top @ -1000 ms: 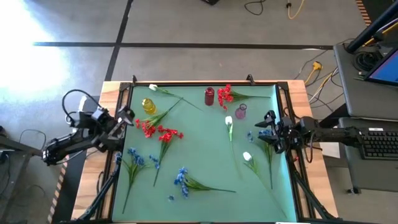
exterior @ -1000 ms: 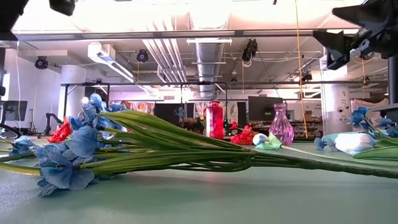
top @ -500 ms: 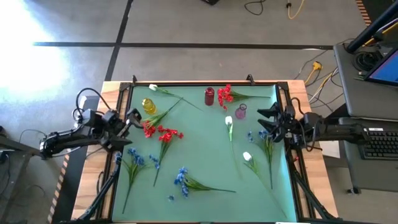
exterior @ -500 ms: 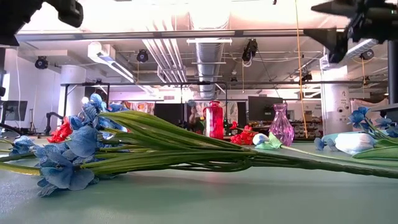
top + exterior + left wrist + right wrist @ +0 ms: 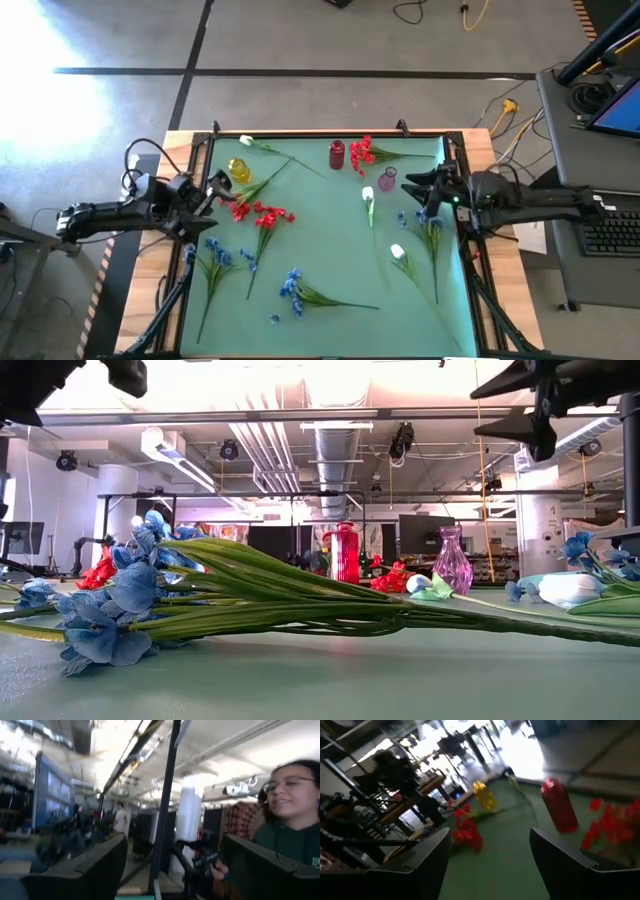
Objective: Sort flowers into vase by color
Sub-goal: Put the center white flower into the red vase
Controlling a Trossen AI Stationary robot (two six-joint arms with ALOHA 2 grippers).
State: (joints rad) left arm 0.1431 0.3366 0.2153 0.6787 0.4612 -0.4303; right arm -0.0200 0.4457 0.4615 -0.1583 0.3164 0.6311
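Flowers [image 5: 262, 216] lie loose all over the green tabletop [image 5: 330, 260]: red, blue, white, none in the yellow vase [image 5: 239, 170], red vase [image 5: 336, 155] or pink vase [image 5: 387, 179]. Left gripper [image 5: 217, 187] hangs at the left edge, fingers spread, empty. Right gripper [image 5: 418, 188] hangs beside the pink vase, fingers spread, empty.

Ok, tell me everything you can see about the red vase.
The red vase stands upright near the far edge of the green mat, a see-through red bottle shape with a narrower neck, glassy-looking. It holds no flowers. A red flower bunch lies close beside it, and the pink vase stands nearby. Neither gripper is near it.
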